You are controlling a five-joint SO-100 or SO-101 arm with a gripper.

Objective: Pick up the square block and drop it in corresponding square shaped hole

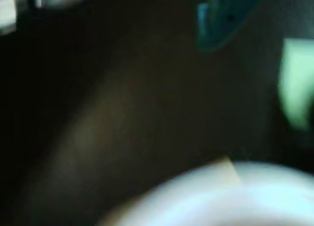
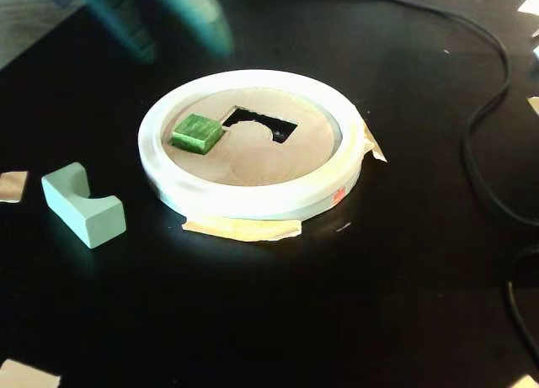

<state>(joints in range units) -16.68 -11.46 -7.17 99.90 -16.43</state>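
In the fixed view the square block [image 2: 197, 133], a small dark green cube, rests on the left part of the tan round panel [image 2: 261, 165] inside the thick white rim [image 2: 253, 199]. The square shaped hole is hidden; I cannot tell whether the cube sits in it. My gripper [image 2: 181, 43] hovers blurred above the ring's far left edge. Its two teal fingers are apart, with nothing between them. The wrist view is dark and blurred. It shows one teal finger [image 1: 216, 25] at the top and the white rim [image 1: 225, 196] at the bottom.
A larger cutout with a semicircular bite [image 2: 261, 123] lies right of the cube. A pale mint notched block [image 2: 84, 204] lies left of the ring and shows at the wrist view's right edge [image 1: 297, 81]. Black cables [image 2: 484, 135] curve along the right. Tape scraps [image 2: 244, 228] lie by the ring.
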